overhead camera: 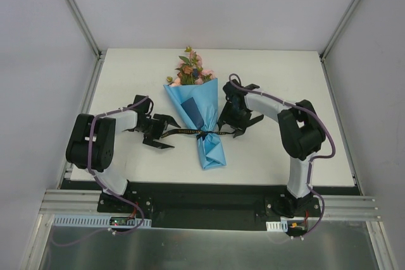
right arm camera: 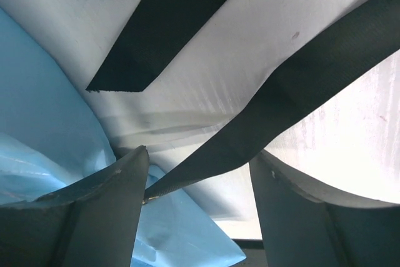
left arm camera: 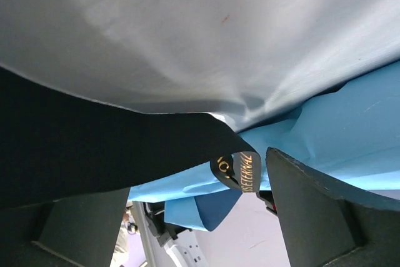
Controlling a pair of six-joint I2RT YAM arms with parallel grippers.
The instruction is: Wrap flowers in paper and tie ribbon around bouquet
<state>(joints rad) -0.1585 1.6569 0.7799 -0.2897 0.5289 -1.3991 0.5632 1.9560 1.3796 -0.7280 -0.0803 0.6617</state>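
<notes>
pretty bare setup tbh, just a white tabletop point(overhead camera: 126, 67) boxed in by plain pale walls point(overhead camera: 215, 4) at 9, 12 and 3 o'clock, slanted aluminium posts point(overhead camera: 76, 7) around 11 and 1, an aluminium rail point(overhead camera: 351, 205) along 6, and below that what looks like a shiny metal sheet point(overhead camera: 209, 248), all under soft even light.

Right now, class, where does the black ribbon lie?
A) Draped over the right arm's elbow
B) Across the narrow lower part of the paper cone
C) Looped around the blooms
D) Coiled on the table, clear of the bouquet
B: in the top view the ribbon runs sideways across the bouquet well below the flowers, where the blue cone narrows.
</notes>
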